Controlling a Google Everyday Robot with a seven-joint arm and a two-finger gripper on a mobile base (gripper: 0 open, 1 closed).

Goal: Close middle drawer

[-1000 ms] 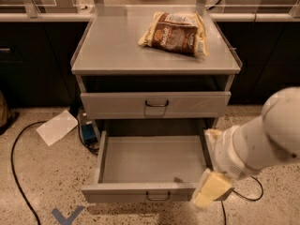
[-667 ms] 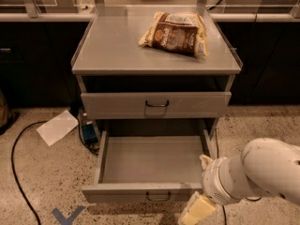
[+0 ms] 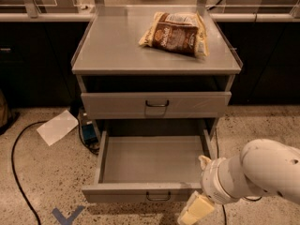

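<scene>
Metal, grey and plain, makes up the middle drawer [image 3: 152, 159], a wide, shallow tray with a flat front and a small dark wire handle [image 3: 158, 197] at its centre. It stands pulled out from the cabinet, its bare floor showing, up and to the left of the gripper [image 3: 194, 210]. The gripper, pale cream, hangs at the bottom edge of the view, just beside the right end of the drawer's front and slightly lower than that front's bottom edge. It is spread wide, but whether it touches the front cannot be told. The white, rounded arm [image 3: 262, 172] runs off to the right behind it, close to the drawer's right side wall. The handle lies to the left of the gripper, with a bare stretch of front between them. Farther up sits the closed upper drawer [image 3: 187, 106], its face set well back from the open one. Above it is the cabinet top [image 3: 122, 50], carrying a brown snack bag [image 3: 173, 32]. Speckled floor [image 3: 262, 125] lies bare around the arm. Far to the gripper's left are a sheet of paper [image 3: 57, 127], a black cable [image 3: 14, 163] and a blue tape mark [image 3: 68, 215].
</scene>
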